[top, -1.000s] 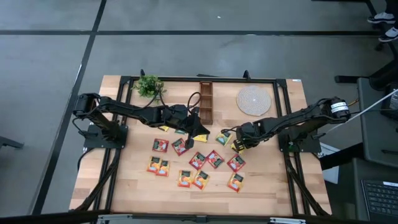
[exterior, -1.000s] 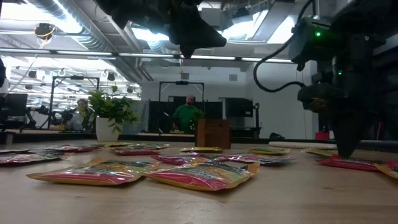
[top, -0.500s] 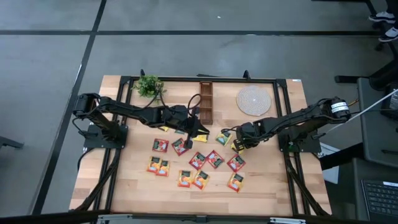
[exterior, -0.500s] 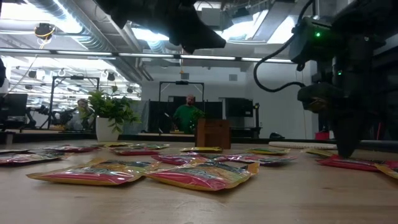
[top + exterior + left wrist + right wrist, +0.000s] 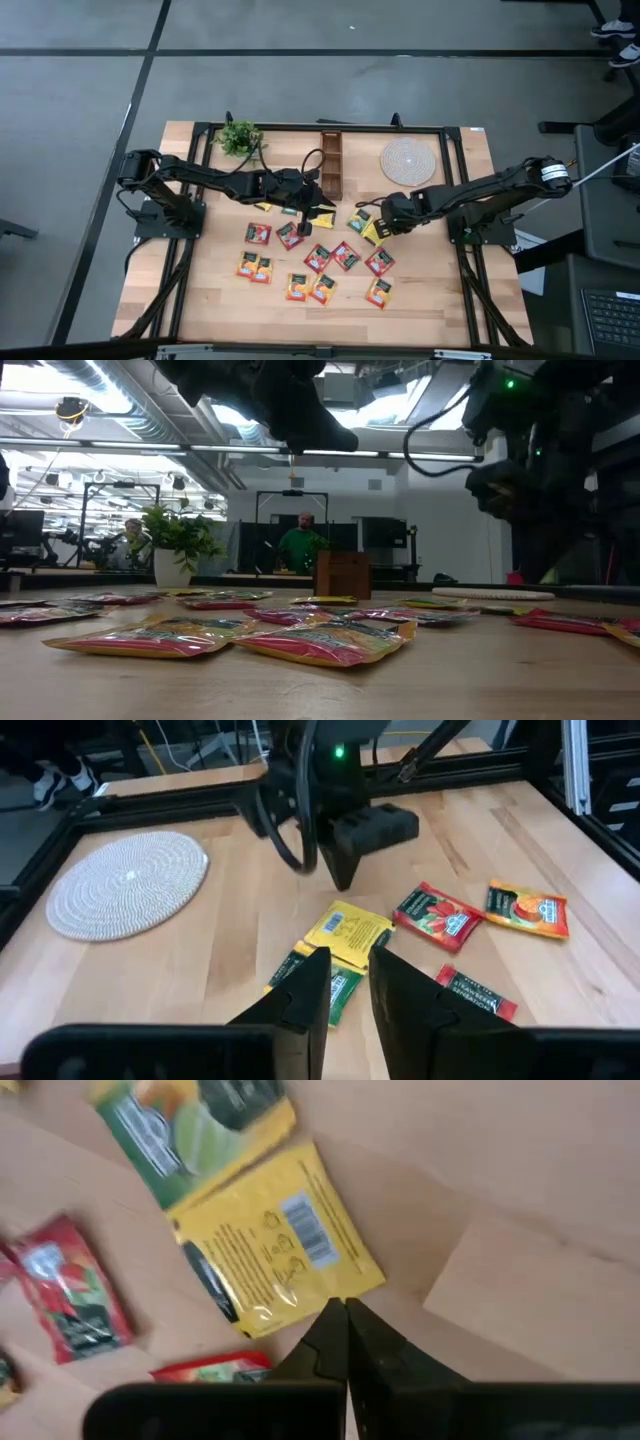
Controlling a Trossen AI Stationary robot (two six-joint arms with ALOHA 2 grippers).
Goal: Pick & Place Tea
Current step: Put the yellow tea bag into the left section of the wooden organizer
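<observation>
Lying flat on the bench (image 5: 440, 295), the tea sachets (image 5: 320, 262) are spreading in a loose red, orange, green and yellow cluster in front of the wooden box (image 5: 330, 166), none of them inside it. The low view is showing the nearest packets edge-on, which the overhead picture is flattening out.

Just in front of the box and slightly to its left, the left tool (image 5: 308, 207) is hanging above the bench at the end of a long arm stretching in from the left base, elbow bent low. Its wrist camera is showing the two fingers (image 5: 305, 995) standing slightly apart with nothing between them.

In front of the box and to its right, the right tool (image 5: 378, 228) is pointing down from an arm reaching in from the right base. Only its own camera is revealing that the tips are pressed together, gripping nothing, right at the edge of a yellow sachet (image 5: 275, 1250) that is lying label-down beside a green one (image 5: 190, 1125).

Level with the box, the woven mat (image 5: 408, 160) is sitting to its right and the potted plant (image 5: 240, 137) to its left. Beyond the box, a person (image 5: 300, 545) is appearing in the low view alone.
</observation>
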